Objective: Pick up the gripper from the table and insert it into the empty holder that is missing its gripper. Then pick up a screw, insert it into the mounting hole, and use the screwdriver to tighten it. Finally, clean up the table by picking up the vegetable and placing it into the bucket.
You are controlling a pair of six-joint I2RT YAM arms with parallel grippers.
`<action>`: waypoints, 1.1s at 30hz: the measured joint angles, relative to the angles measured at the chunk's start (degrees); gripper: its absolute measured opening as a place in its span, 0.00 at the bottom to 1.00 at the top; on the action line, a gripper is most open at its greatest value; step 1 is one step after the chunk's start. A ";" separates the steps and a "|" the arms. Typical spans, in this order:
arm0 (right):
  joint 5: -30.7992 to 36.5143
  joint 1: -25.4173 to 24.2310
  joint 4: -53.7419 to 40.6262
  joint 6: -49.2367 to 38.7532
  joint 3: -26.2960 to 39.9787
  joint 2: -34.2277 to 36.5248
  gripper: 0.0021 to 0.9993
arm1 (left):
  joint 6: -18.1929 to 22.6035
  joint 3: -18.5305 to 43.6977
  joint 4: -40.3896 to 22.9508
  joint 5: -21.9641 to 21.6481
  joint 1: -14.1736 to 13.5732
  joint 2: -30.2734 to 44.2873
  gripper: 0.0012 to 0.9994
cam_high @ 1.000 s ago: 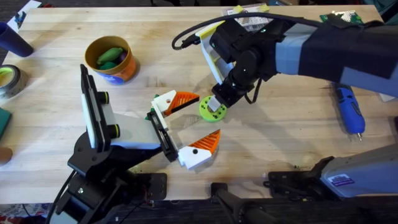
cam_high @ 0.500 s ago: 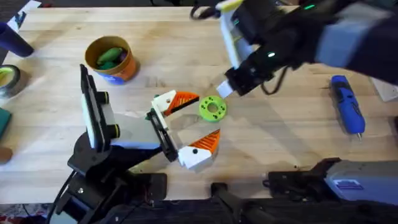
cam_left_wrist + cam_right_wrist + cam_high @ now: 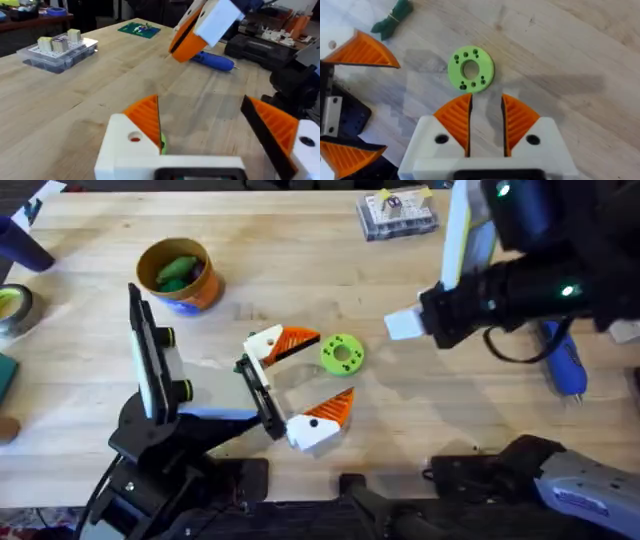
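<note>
The left gripper [image 3: 334, 367] is standing with its two white, orange-tipped fingers spread wide and nothing between them except the table [image 3: 450, 410] below. It is sitting at the end of the holder [image 3: 205, 392], whose white blocky body is lying low over the near left part of the table, with the black bar at its front end. The gripper [image 3: 285, 342], the white piece with the ribbed orange tip, is sitting at the far end of that bar and pointing toward a lime-green disc [image 3: 342, 355] just beside its tip. It appears to be seated in the holder, though how firmly it is fixed cannot be told. The right gripper [image 3: 486, 100] is hanging above the bare wood to the right of the disc. Its orange pads are part open with a clear gap between them, and it is gripping nothing. The screwdriver [image 3: 560, 360] is lying on the table at the right, partly under the right arm in the overhead view and well apart from the holder. The vegetable [image 3: 175, 270] is lying inside the bucket [image 3: 197, 295], which is standing upright at the far left of the table, beyond the holder. A clear box of small parts [image 3: 398, 212] is resting near the far edge.
</note>
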 joint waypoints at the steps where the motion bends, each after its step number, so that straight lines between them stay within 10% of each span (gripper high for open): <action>1: -0.05 0.61 1.78 0.73 -1.70 -0.33 0.33 | 0.00 0.00 0.00 0.00 0.00 -0.01 0.99; 14: -1.19 12.57 18.71 5.04 -13.35 8.72 0.33 | 0.00 0.00 0.01 0.00 0.00 -0.01 0.99; 33: -0.87 14.90 22.15 5.00 -13.33 17.60 0.33 | 0.00 0.00 0.02 0.00 0.00 -0.02 0.99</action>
